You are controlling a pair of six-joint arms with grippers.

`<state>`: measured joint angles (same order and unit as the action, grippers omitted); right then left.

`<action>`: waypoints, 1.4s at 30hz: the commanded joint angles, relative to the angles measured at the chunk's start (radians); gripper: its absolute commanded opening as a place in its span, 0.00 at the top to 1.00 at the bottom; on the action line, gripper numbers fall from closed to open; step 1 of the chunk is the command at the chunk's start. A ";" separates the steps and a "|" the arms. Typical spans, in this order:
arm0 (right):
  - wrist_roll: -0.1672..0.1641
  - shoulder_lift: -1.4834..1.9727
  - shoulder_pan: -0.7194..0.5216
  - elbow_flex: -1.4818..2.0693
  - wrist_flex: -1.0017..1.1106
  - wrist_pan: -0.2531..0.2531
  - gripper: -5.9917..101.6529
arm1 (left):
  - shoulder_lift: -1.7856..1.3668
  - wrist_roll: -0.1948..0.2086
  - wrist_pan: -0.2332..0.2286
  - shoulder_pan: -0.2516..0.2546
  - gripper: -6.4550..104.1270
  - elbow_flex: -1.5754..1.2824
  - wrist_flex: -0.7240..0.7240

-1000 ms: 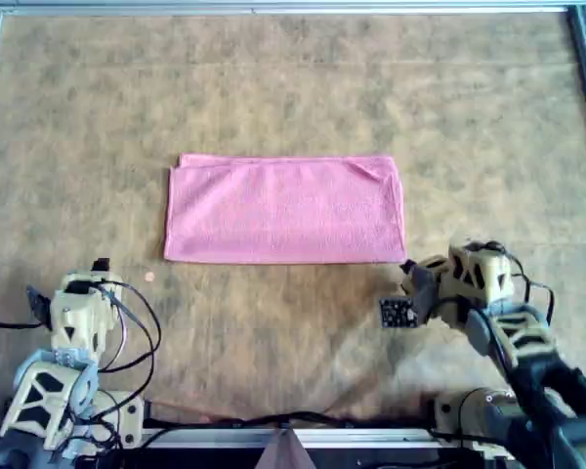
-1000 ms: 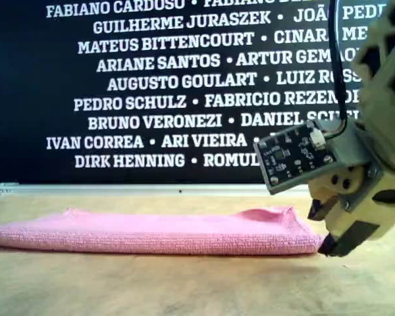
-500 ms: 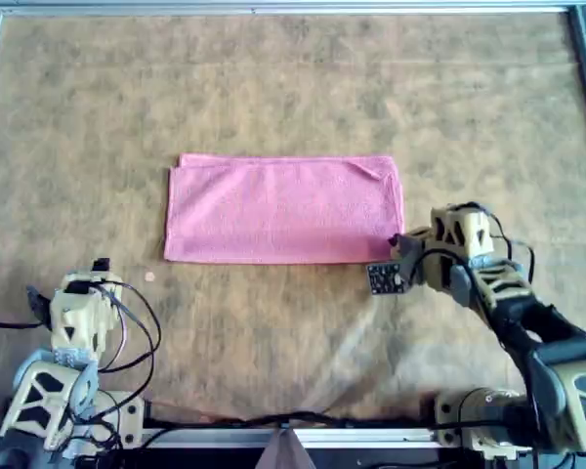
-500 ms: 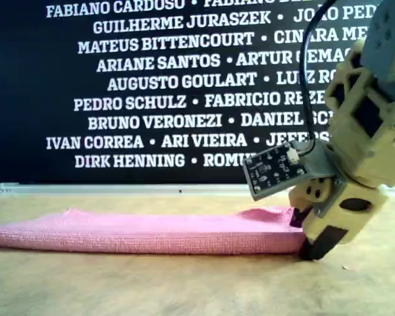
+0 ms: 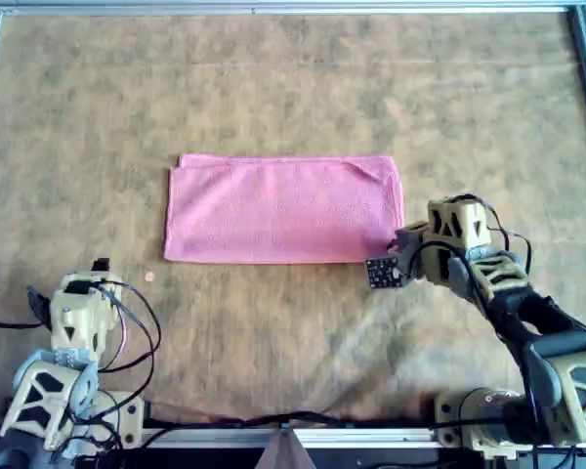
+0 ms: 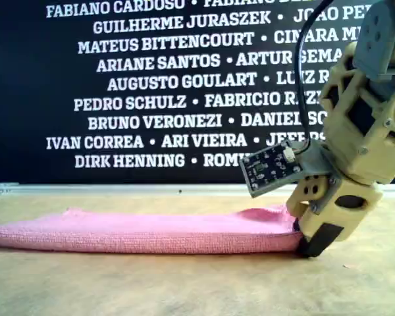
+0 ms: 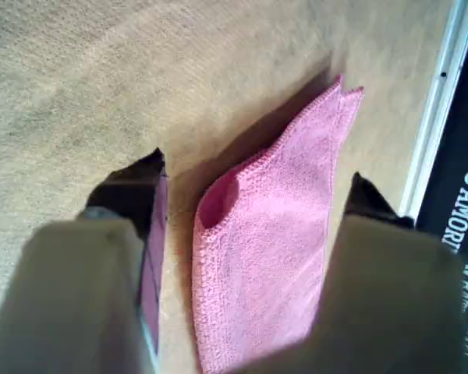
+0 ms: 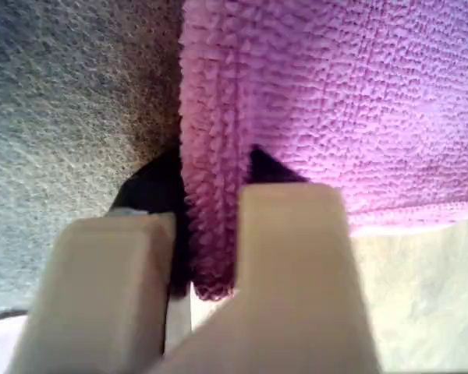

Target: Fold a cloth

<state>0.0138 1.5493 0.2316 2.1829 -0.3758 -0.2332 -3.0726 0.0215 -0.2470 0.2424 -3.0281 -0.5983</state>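
Tan table (image 5: 273, 88), black lettered wall (image 6: 26, 79), my second gripper (image 5: 398, 243) clamping cloth (image 5: 283, 210), my first gripper (image 7: 257, 179) apart.

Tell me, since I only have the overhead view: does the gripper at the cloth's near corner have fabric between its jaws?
Observer: Yes. The second wrist view shows the cloth's doubled edge filling the gap between my second gripper's jaws. They are clamped.
Operator: Is that corner off the table?
Observer: No. In the exterior view the cloth lies flat on the table.
Operator: And the other gripper?
Observer: My first gripper is open and holds nothing.
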 commanded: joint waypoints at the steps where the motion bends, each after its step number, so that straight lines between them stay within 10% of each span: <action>1: 0.002 0.012 0.005 -0.064 -0.009 -0.012 0.91 | -0.014 -0.003 -0.005 -0.020 0.22 0.015 -0.002; 12: 0.002 0.043 0.015 -0.091 -0.009 -0.012 0.96 | -0.014 -0.003 -0.005 -0.020 0.22 0.015 -0.002; 42: -0.014 -0.678 0.612 -1.338 -0.023 0.005 0.96 | -0.014 -0.003 0.009 -0.008 0.22 0.015 -0.002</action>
<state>0.0046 0.8728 0.8115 0.9940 -0.3820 -0.2301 -3.0726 0.0215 -0.2470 0.2424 -3.0281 -0.5983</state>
